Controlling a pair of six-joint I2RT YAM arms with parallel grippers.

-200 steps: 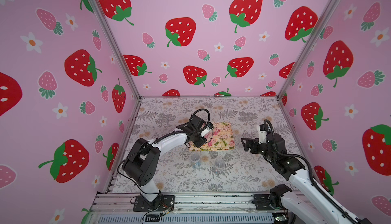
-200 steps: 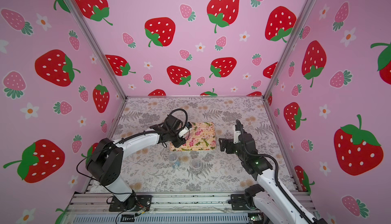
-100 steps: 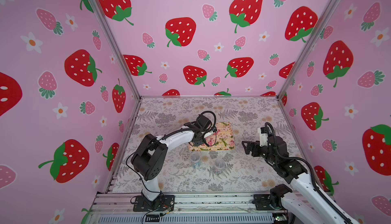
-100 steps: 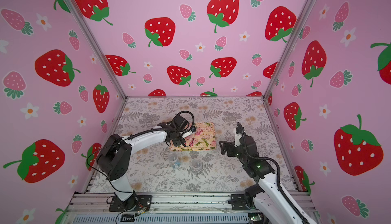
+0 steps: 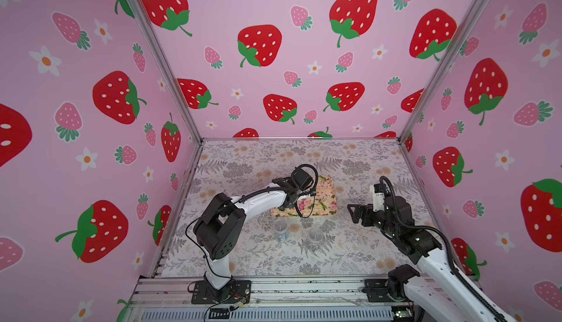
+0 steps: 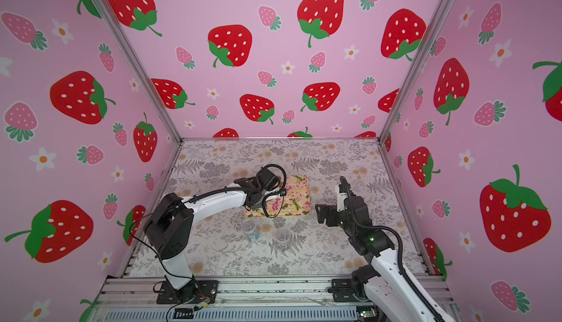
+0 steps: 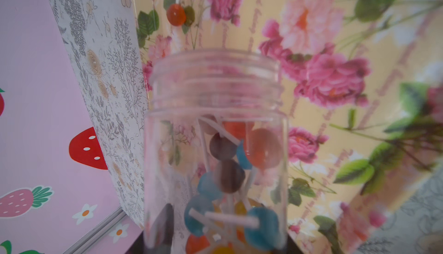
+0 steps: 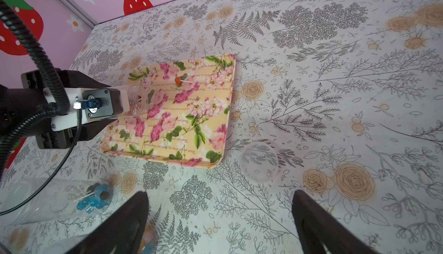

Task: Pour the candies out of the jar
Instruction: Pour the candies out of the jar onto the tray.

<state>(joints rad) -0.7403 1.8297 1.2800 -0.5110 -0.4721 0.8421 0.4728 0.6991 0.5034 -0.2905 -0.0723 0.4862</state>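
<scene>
My left gripper point(image 7: 220, 245) is shut on the clear jar point(image 7: 215, 120). It holds the jar tipped, mouth over the floral tray point(image 7: 359, 144). The candies point(image 7: 227, 176), blue, orange and dark lollipops on white sticks, lie inside the jar behind its neck. One orange candy point(image 7: 176, 14) lies on the tray beyond the mouth, and the right wrist view shows it too point(image 8: 178, 80). In that view the jar point(image 8: 137, 101) sticks out of the left gripper over the tray's point(image 8: 187, 125) edge. My right gripper point(image 8: 220, 192) hangs open and empty above the table, right of the tray point(image 5: 327, 205).
Two clear jars point(image 5: 280, 229) point(image 5: 314, 238) stand on the table in front of the tray, and the left one holds blue candies. A clear round lid point(image 8: 260, 162) lies beside the tray, on the right gripper's side. Pink strawberry walls close in three sides.
My left arm has turned the jar with its wrist, still over the tray. The right arm has sunk a little and its jaws stay wide.
</scene>
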